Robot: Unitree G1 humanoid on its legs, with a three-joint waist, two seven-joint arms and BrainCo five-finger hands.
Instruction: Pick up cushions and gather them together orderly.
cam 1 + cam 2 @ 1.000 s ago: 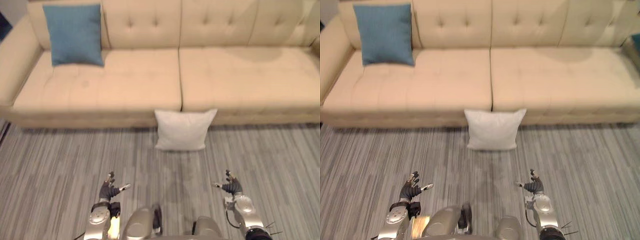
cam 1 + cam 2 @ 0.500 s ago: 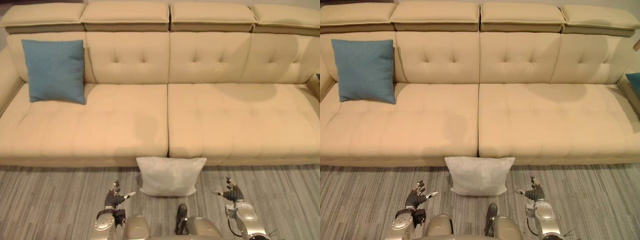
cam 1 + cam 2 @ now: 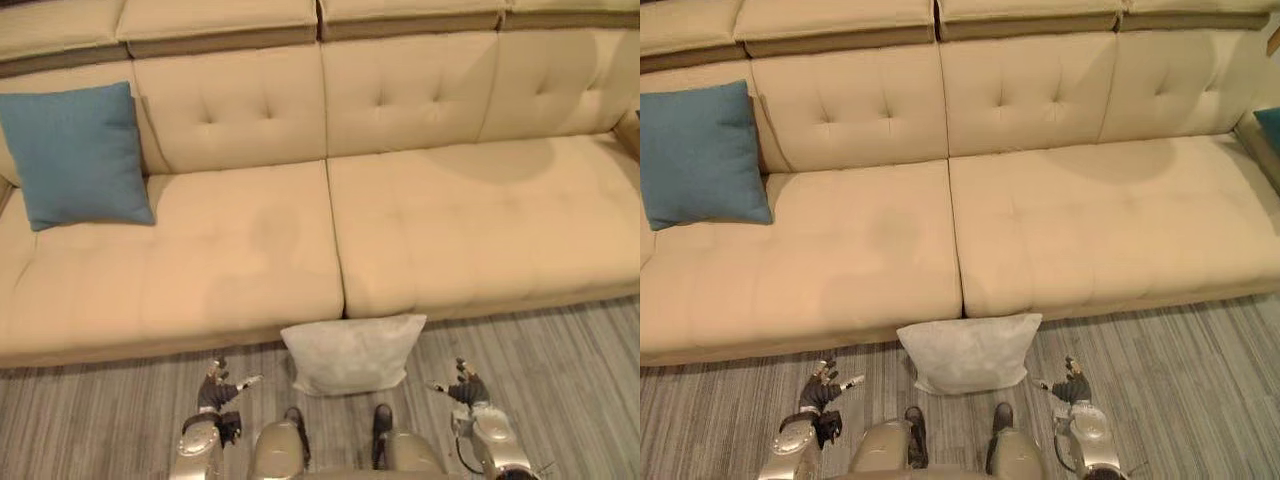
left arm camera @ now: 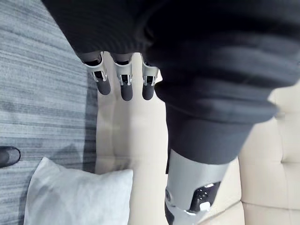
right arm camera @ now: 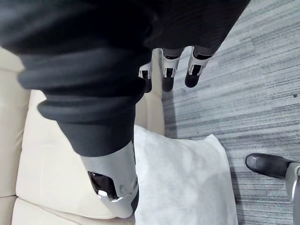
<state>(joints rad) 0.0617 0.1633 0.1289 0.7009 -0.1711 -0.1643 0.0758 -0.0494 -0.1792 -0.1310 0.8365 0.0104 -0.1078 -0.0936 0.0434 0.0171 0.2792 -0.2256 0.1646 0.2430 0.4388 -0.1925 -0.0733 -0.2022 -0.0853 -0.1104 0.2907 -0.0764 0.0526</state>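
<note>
The left robot hand (image 3: 213, 392) and the right robot hand (image 3: 466, 390) hover over the floor (image 3: 570, 345), fingers spread and empty, flanking the white cushion (image 3: 352, 352), which leans on the sofa (image 3: 450, 220) front. The blue cushion (image 3: 75, 155) stands far left on the seat.

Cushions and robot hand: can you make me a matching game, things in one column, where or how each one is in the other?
1 blue cushion
2 white cushion
3 left robot hand
4 sofa

a on the floor, against the sofa's front
b beige, tufted back
c on the sofa seat, left end, leaning on the backrest
d open, holding nothing, above the floor

Pairs: 1-c, 2-a, 3-d, 4-b
</note>
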